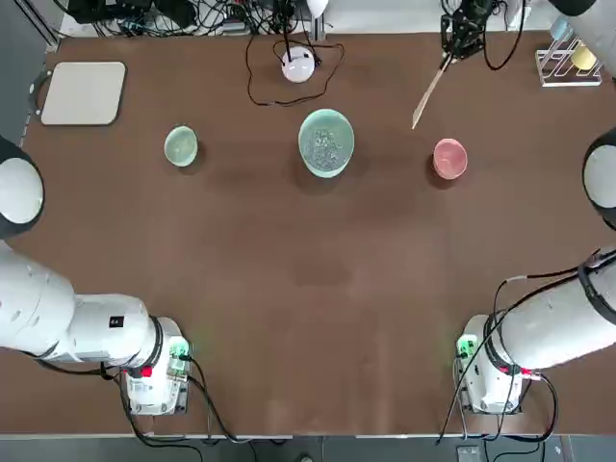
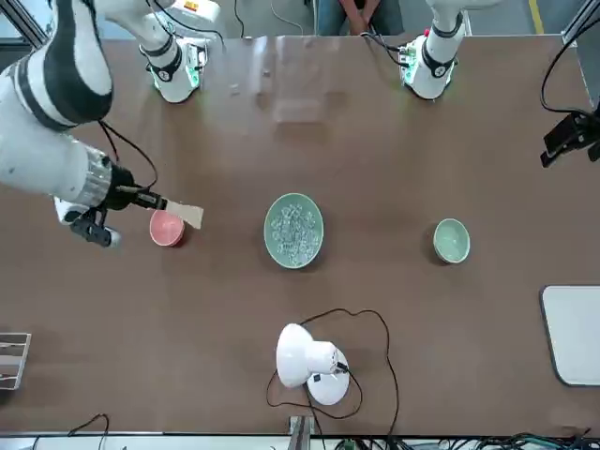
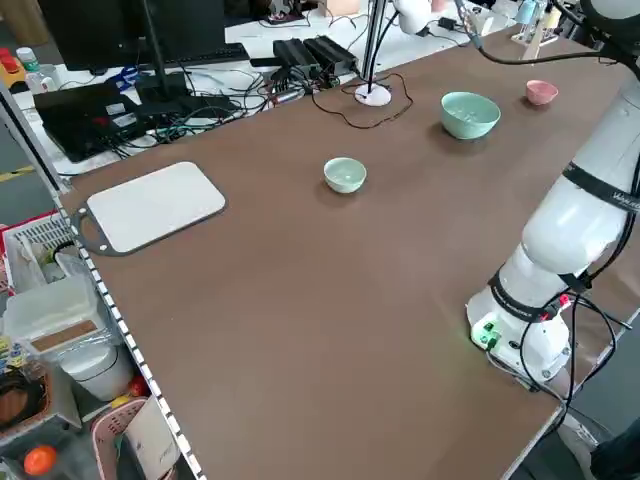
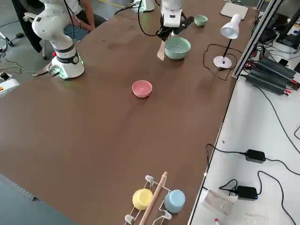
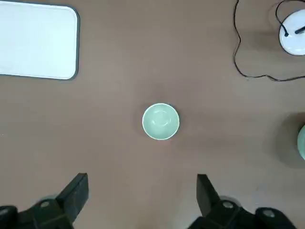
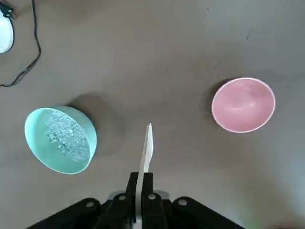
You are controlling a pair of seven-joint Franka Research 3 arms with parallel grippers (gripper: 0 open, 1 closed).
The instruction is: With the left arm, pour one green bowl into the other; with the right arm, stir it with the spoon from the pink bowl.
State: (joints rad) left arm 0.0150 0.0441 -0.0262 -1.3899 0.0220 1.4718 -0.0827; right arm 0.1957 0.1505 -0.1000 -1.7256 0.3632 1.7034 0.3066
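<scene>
Black right tool (image 6: 141, 175) pinches flat wooden spoon (image 6: 147, 153); left tool (image 5: 143, 177) gapes.

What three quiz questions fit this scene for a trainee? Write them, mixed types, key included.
1. Which bowl holds the clear bits?
2. True or false: the spoon lies in the pink bowl.
3. Fill in: over the table's left side, the left gripper is ____.

Key: 1. The large green bowl. 2. False; the right gripper holds it above the table's right side. 3. Open.

a white board (image 1: 84, 93) at one edge, a white lamp (image 4: 231, 28), colored cups (image 4: 142, 198) on a rack (image 4: 161, 217)
</scene>
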